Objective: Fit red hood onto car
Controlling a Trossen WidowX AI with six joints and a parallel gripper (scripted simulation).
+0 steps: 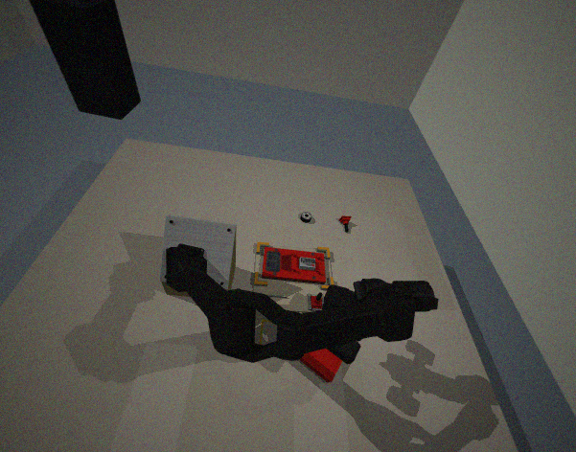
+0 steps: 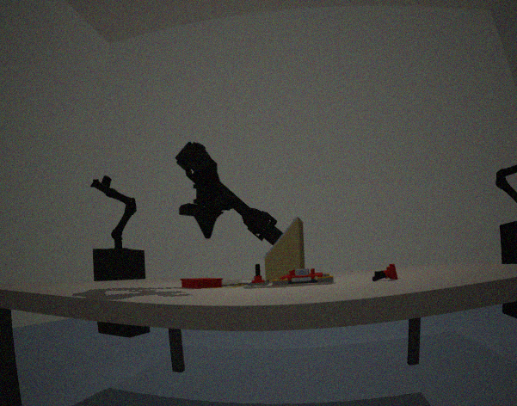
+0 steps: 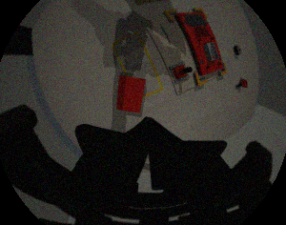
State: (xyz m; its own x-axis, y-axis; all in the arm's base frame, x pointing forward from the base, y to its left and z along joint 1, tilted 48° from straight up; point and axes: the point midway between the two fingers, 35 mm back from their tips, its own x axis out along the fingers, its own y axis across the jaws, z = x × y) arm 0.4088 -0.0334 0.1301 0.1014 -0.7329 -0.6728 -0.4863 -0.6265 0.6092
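Note:
The red hood (image 1: 324, 363) (image 2: 201, 282) (image 3: 132, 93) lies low and level on the table, apart from the jig. Its corner holes do not show, and I cannot tell which side is up. My gripper (image 2: 207, 236) (image 3: 148, 120) is shut with nothing between the fingers, and its tips point down well above the hood. In the top view the arm covers part of the hood. The red chassis (image 1: 292, 278) (image 2: 285, 277) (image 3: 200, 43) sits between the yellow corners of the jig (image 1: 262, 244) (image 3: 199, 79). The pegs are too small and dark to make out.
A red part with an upright black stick (image 1: 316, 302) (image 2: 257, 278) (image 3: 180, 71) stands between hood and chassis. A yellow outline (image 3: 162, 89) is beside the hood. A slanted block (image 1: 200, 233) (image 2: 286, 257), a wheel (image 1: 306, 216) and a red-black piece (image 1: 345, 220) (image 2: 391, 272) are farther off.

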